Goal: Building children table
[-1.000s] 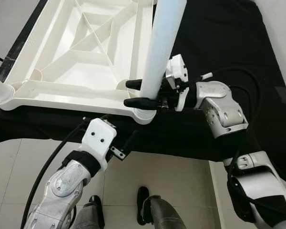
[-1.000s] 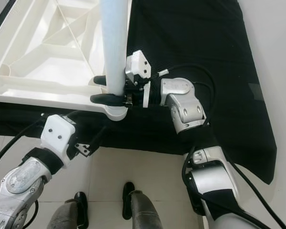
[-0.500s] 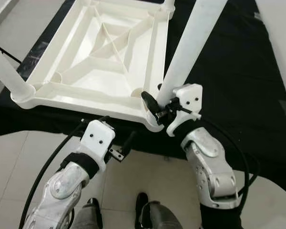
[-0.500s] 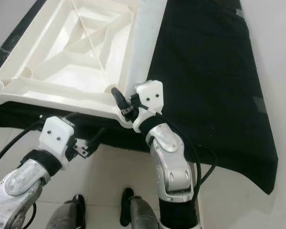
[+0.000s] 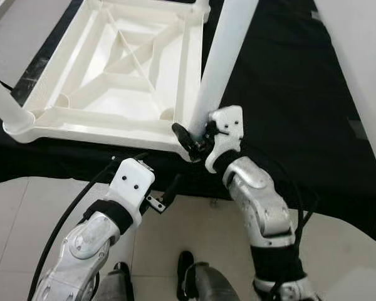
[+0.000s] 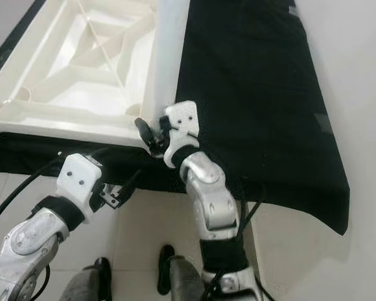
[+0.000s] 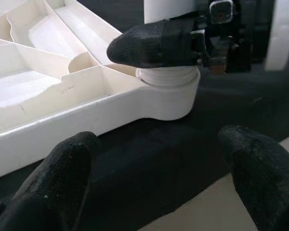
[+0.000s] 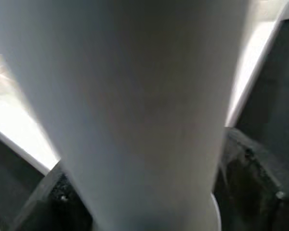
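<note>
Down from the left eye view: white ribbed plastic tabletop (image 5: 122, 75) lying upside down on a black cloth-covered surface (image 5: 288, 94), with a long white cylindrical plastic leg (image 5: 220, 56) standing up out of the near right corner socket (image 5: 187, 150). Right gripper (image 5: 191, 139) clamped round the base of that leg just above the socket, one black finger (image 5: 182, 135) plainly wrapped across the near side. Another white leg (image 5: 3, 103) already seated at the near left corner. Left gripper (image 5: 166, 191) hanging below the table edge, over pale floor tiles (image 5: 194, 232), holding nothing. Over in the right eye view, same story: leg tilted a little rather than dead upright, right wrist pressed in close against it. Through the left wrist view: own two fingers (image 7: 53, 187) spread wide with only cloth and floor between them, looking straight at the corner socket (image 7: 168, 96) with the leg's threaded-looking end sitting in it and a right-hand finger lying across the top. From the right wrist view: pale leg surface (image 8: 135, 106) up close, blurry, table edge off to each side. Looks like mid-seating on this leg, probably twisting or pushing it home. Next move likely calls for squaring the leg upright and driving it fully down, maybe with the left gripper bracing the table rim against sliding.
</note>
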### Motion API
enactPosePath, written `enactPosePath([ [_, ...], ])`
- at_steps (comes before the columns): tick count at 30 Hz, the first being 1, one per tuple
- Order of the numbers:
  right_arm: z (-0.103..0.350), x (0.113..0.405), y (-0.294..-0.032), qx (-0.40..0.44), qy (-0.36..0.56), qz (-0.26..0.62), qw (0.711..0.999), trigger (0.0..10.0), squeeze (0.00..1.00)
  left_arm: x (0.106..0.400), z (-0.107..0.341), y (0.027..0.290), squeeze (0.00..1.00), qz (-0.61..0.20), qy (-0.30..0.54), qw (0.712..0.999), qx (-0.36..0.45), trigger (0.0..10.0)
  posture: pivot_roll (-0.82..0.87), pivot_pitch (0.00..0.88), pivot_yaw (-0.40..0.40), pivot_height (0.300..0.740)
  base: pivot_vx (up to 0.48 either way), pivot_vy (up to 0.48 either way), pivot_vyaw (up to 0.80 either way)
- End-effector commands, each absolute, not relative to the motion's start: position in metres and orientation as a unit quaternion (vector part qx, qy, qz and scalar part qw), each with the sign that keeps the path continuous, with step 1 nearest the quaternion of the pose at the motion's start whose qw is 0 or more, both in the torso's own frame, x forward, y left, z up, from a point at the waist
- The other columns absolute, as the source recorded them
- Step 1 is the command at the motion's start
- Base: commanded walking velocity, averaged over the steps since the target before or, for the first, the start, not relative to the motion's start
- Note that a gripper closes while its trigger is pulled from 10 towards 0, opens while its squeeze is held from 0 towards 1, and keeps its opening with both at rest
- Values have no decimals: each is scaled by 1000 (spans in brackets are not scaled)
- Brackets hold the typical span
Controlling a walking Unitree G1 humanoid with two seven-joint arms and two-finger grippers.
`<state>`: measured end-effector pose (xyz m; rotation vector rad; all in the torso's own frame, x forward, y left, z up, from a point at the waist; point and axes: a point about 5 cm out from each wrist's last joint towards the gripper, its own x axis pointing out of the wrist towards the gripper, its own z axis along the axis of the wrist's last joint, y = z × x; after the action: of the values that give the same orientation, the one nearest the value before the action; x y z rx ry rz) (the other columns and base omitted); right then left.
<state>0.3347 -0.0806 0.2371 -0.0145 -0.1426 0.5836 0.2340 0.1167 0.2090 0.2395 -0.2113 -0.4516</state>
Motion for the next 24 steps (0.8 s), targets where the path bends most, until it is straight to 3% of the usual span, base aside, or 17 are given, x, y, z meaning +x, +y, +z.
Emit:
enactPosePath([
  [1,243,337,-79,-6,-85,321,943,10000,0,235,204,117,0,-225,-94,962,120,10000,60,338,-132,740,0,0,0],
  [4,256,340,-80,-28,-105,373,922,10000,0,235,204,118,0,-224,-95,962,122,10000,67,335,-140,740,0,0,0],
  [8,275,337,-76,-99,-130,496,853,10000,0,235,204,118,0,-219,-97,963,124,10000,70,332,-145,740,0,0,0],
  [9,275,337,-76,-99,-130,496,853,10000,0,235,204,118,0,-219,-97,963,124,10000,70,332,-145,740,0,0,0],
  [11,275,338,-75,-141,-128,530,827,10000,0,235,203,117,0,-218,-98,963,125,10000,69,325,-156,740,0,0,0],
  [16,278,339,-73,-135,-126,588,788,10000,0,235,204,116,0,-217,-101,963,124,10000,54,322,-162,740,0,0,0],
  [17,281,341,-72,-122,-125,613,770,6353,0,235,203,116,0,-218,-100,963,125,10000,54,320,-159,740,0,0,0],
  [20,283,343,-71,-113,-125,629,759,6353,0,236,203,117,0,-219,-100,963,126,10000,54,320,-159,740,0,0,0],
  [21,284,345,-71,-105,-122,648,745,0,0,236,203,116,0,-219,-100,962,125,10000,53,319,-158,740,0,0,0],
  [24,285,350,-72,-110,-113,660,734,0,0,236,204,116,0,-219,-102,962,125,10000,55,319,-161,740,0,0,0],
])
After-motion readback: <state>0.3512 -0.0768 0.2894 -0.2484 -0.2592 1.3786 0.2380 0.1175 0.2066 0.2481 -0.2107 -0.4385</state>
